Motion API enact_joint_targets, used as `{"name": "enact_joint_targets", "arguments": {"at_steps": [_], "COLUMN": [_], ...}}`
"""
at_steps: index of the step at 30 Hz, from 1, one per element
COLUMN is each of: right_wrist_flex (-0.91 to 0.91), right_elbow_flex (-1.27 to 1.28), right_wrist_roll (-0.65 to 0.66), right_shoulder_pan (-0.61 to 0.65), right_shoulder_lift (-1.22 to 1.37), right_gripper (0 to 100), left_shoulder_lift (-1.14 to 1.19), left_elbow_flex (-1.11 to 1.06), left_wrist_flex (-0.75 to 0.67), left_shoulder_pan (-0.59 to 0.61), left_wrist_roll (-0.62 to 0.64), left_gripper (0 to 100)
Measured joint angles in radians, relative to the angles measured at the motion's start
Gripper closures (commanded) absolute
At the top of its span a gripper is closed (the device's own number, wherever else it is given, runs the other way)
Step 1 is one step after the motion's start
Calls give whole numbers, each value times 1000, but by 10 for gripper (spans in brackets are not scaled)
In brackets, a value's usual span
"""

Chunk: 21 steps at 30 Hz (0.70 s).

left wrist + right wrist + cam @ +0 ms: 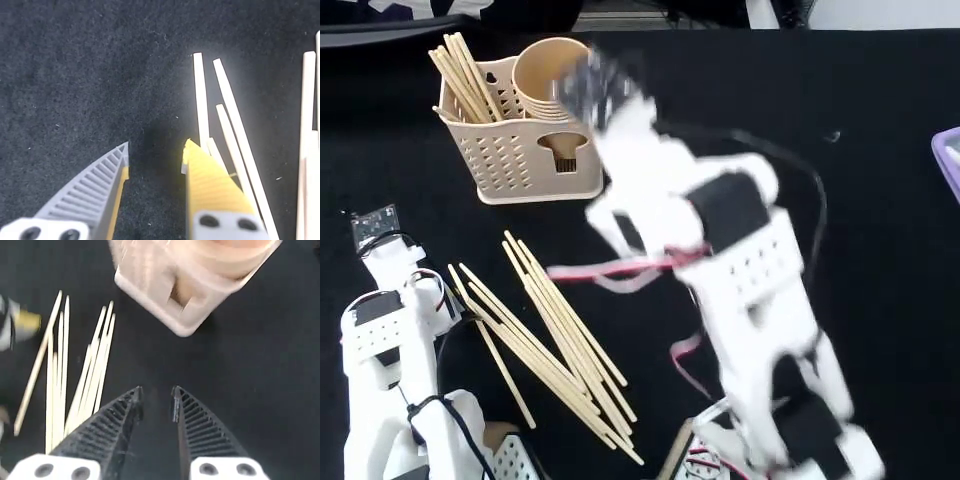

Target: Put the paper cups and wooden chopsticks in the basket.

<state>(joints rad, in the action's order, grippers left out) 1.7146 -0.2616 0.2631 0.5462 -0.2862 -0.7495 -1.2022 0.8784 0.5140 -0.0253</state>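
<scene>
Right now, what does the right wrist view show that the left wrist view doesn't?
Right wrist view: the basket with paper cups inside, and the black right end effector, open above the table.
Left wrist view: the grey-and-yellow left end effector, open, close above the table.
Shared: loose wooden chopsticks lying on the black table.

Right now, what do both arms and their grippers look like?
Both are white printed shells with black motor blocks. The left arm carries a black cable. The left gripper has one grey and one yellow finger, both ribbed and tapered. The right arm trails red and black cables. The right gripper has two black ribbed fingers on white mounts.
</scene>
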Motion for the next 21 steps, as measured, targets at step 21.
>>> {"name": "enact_joint_targets", "arguments": {"at_steps": [21], "right_wrist_flex": [-1071], "right_elbow_flex": [1476], "right_wrist_roll": [-78], "right_shoulder_pan": [-190], "right_shoulder_lift": [-387], "right_gripper": [891], "left_shoulder_lift": [0], "left_elbow_flex": [112], "left_wrist_flex": [75], "left_shoulder_pan": [0], "left_wrist_roll": [0], "left_gripper": [815]}}
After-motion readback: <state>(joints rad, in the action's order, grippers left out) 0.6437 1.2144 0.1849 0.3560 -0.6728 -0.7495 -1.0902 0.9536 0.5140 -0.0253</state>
